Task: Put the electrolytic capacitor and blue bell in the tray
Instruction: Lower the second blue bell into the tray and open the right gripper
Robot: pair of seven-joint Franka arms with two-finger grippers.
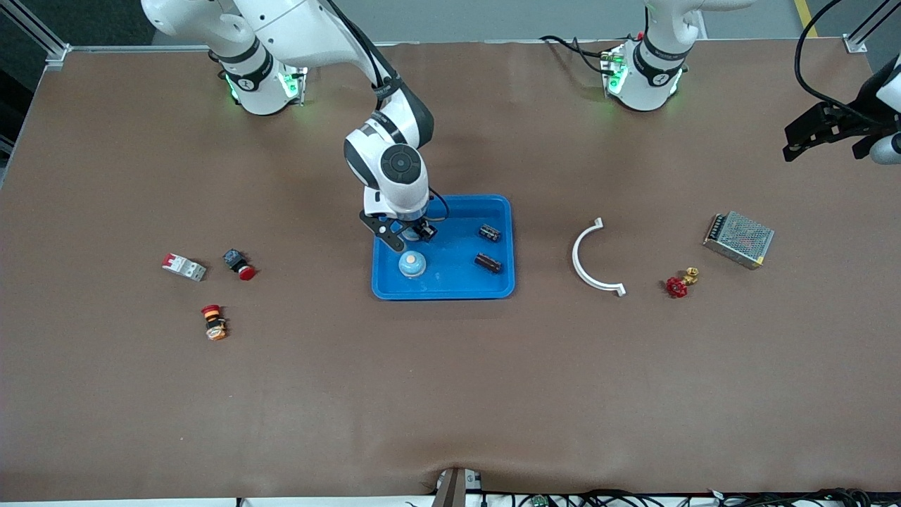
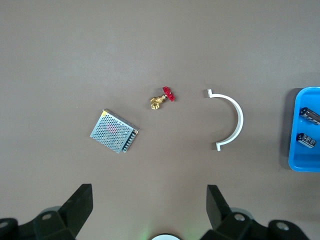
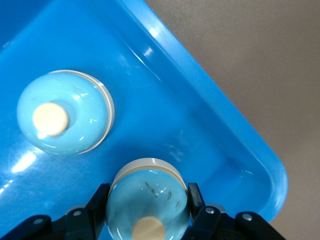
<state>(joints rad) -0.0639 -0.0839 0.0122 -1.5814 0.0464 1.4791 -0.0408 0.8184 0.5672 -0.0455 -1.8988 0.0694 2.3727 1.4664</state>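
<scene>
The blue tray (image 1: 443,292) lies mid-table. In it are a light-blue bell (image 1: 412,264) with a cream button and two dark electrolytic capacitors (image 1: 490,232) (image 1: 488,263). My right gripper (image 1: 406,236) is low over the tray's corner toward the right arm's end. It is shut on a second blue bell (image 3: 145,210). In the right wrist view my right gripper (image 3: 147,194) grips that bell by its sides, beside the first bell (image 3: 65,112) and the tray rim (image 3: 225,135). My left gripper (image 1: 823,144) waits open and empty, high over the left arm's end of the table; the left wrist view (image 2: 148,190) shows it too.
A white curved bracket (image 1: 588,257), a red-handled brass valve (image 1: 679,284) and a metal power supply (image 1: 739,239) lie toward the left arm's end. A circuit breaker (image 1: 184,267), a red push button (image 1: 239,264) and an orange-red button (image 1: 213,322) lie toward the right arm's end.
</scene>
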